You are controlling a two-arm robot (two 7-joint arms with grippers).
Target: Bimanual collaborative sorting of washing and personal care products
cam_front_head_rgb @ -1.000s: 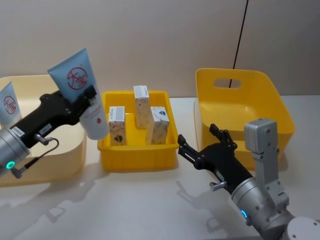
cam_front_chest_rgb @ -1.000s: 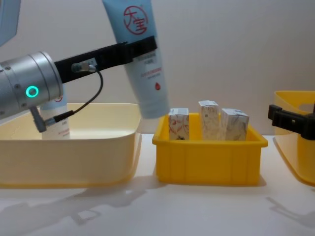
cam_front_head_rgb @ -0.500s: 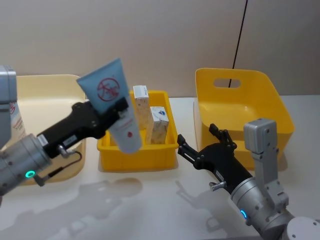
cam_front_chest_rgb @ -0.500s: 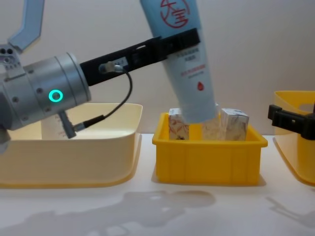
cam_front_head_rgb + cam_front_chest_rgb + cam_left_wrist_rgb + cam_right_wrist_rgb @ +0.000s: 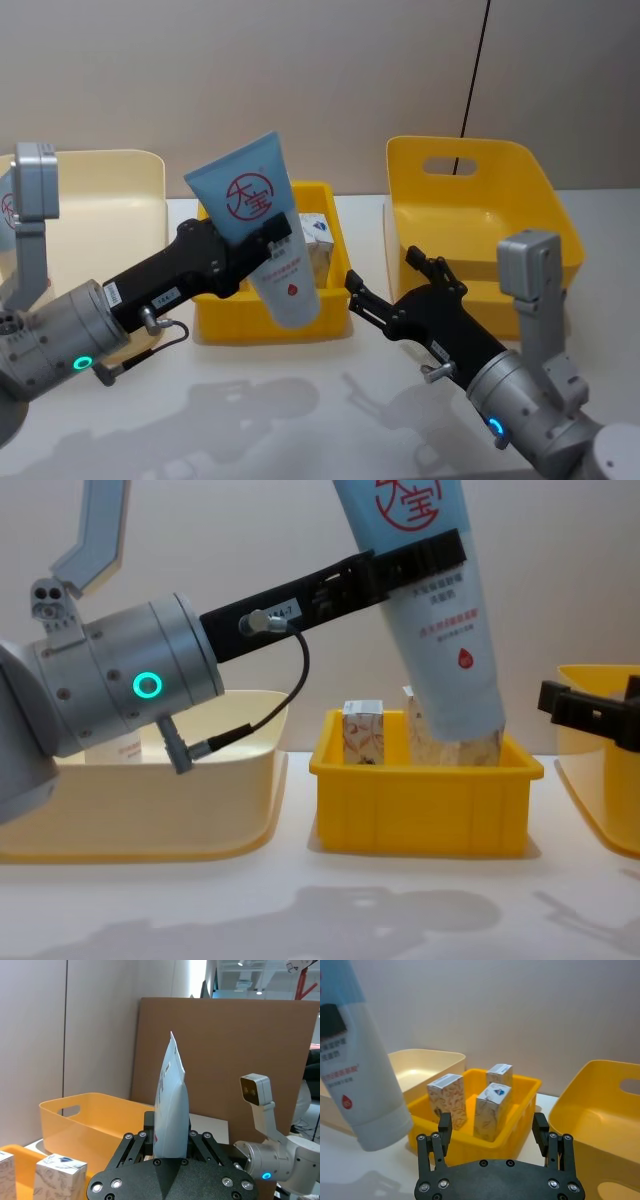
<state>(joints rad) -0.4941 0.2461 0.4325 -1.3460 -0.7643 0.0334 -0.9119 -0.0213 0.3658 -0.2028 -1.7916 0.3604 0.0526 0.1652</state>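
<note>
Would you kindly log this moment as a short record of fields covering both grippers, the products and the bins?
Left gripper: shut on the tall light-blue squeeze tube, tilted, cap end down, in the air by the small yellow plastic tray
Right gripper: open, empty, low beside the tray's right end
Cartons: three small white printed cartons upright in the tray
Left bin: cream plastic bin, another tube inside
Right bin: large yellow plastic bin

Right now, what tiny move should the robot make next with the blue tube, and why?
Probably ease the left gripper a little to the right: it holds the blue tube in the air, and the open right gripper waits close beside it, likely for a handover.
</note>
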